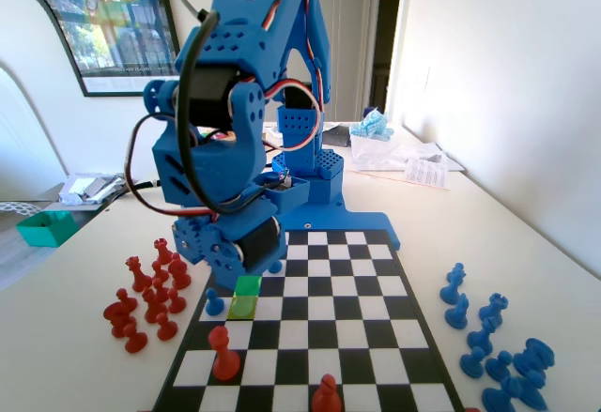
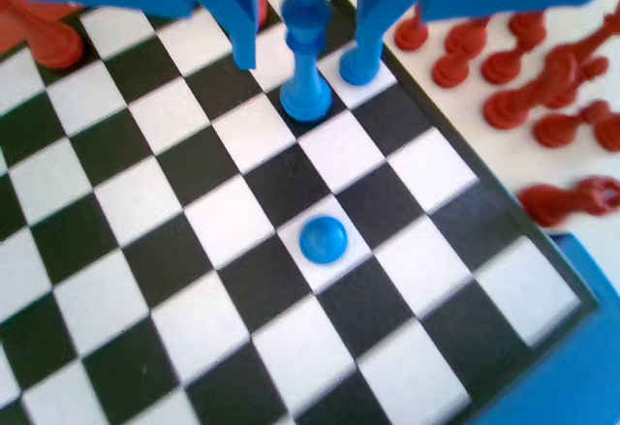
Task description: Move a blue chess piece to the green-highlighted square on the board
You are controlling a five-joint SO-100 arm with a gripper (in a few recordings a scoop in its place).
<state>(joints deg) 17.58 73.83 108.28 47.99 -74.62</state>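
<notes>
In the wrist view a slim tall blue chess piece [image 2: 306, 67] stands between the two jaws of my gripper [image 2: 308, 49]. The jaws are open, with a gap on each side of the piece. Its base looks to rest on a dark square near the board's [image 2: 455, 343] right edge. A blue pawn [image 2: 360, 65] stands on the white square beside it, under the right jaw. In the fixed view my gripper [image 1: 233, 260] hangs low over the board's [image 1: 413, 337] left side. The green-highlighted square [image 1: 248, 285] lies bare just in front of it, and the tall piece stands on the yellow-green square.
A paler yellow-green square [image 1: 241, 307] adjoins the green one, with a blue pawn [image 1: 215, 301] to its left. Another blue pawn [image 2: 323, 239] stands closer to the arm. Two red pieces [image 1: 223, 356] stand on the near rows. Red pieces [image 1: 150, 295] crowd the table left, blue ones [image 1: 498, 356] right.
</notes>
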